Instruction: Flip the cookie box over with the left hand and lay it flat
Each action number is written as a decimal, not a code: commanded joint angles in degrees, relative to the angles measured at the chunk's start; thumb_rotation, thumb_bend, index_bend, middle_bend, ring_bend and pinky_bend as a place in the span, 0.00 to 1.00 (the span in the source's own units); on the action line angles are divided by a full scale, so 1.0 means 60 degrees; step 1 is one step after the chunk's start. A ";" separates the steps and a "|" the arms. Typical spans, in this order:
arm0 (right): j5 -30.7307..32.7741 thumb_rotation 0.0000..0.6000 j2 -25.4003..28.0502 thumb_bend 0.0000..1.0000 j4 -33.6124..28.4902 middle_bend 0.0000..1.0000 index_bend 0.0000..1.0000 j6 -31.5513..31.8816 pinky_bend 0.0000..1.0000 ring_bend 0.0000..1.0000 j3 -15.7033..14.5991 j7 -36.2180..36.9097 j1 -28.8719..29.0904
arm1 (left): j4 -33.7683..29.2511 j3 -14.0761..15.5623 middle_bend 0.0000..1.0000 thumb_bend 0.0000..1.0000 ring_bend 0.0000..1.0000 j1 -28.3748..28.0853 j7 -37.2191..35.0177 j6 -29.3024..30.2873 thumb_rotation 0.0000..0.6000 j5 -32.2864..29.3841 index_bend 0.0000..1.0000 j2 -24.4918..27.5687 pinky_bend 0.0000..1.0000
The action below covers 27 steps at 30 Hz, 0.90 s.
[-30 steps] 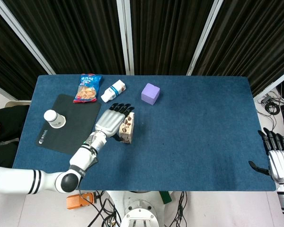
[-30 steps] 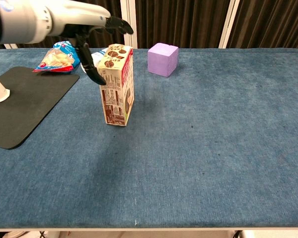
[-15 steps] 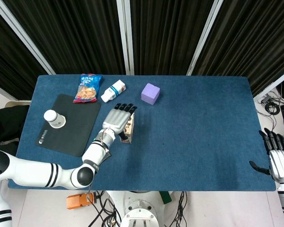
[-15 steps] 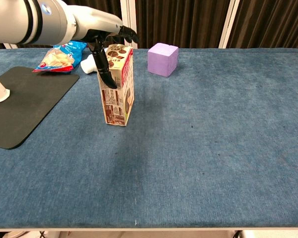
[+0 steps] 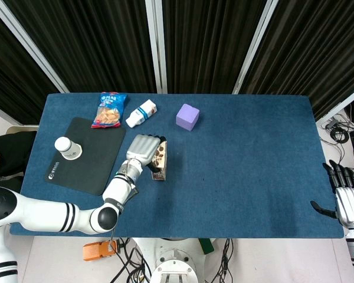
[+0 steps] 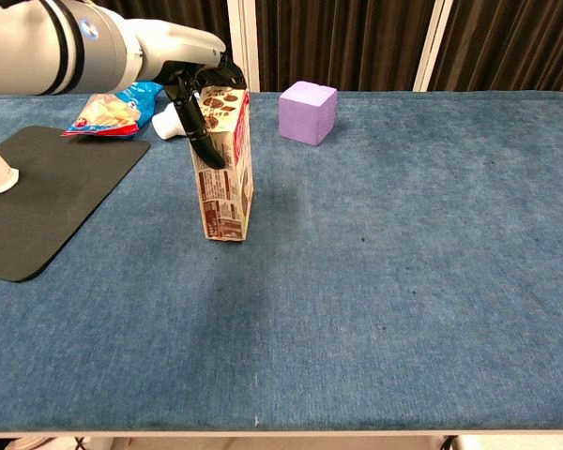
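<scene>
my left robot hand clasps cookie box top, fingers over far edge | box upright mid-left on surface, long axis vertical, directly under hand | right robot hand released, far right, well apart

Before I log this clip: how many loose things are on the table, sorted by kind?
Boxes and cartons: 1, cookie box
Bottles: 1, white bottle
Snack bags: 1, chips bag
Blocks: 1, purple cube
Cups: 1, paper cup
Mats: 1, black mat
Total: 6
</scene>
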 commanded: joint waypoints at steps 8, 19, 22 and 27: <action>-0.0052 1.00 0.0020 0.28 -0.0059 0.00 0.00 0.0075 0.00 0.00 -0.0020 -0.0038 -0.0037 | 0.0098 -0.0926 0.43 0.02 0.39 0.2037 -0.4685 -0.1449 1.00 0.2983 0.38 0.0189 0.32; -0.0055 1.00 0.0030 0.28 -0.0086 0.00 0.00 0.0083 0.00 0.00 -0.0022 -0.0057 -0.0046 | 0.3309 -0.0904 0.43 0.00 0.29 0.3617 -1.0228 -0.1654 1.00 0.7297 0.38 -0.2620 0.10; -0.0041 1.00 0.0035 0.28 -0.0108 0.00 0.00 0.0063 0.00 0.00 -0.0017 -0.0070 -0.0038 | 0.4239 -0.0776 0.42 0.00 0.28 0.3705 -1.1100 -0.1423 1.00 0.8086 0.38 -0.3312 0.06; 0.0023 1.00 0.0040 0.28 -0.0138 0.00 0.00 0.0016 0.00 0.00 -0.0008 -0.0077 -0.0037 | 0.5949 -0.0451 0.42 0.00 0.26 0.3636 -1.1466 -0.0842 1.00 0.9169 0.38 -0.4306 0.03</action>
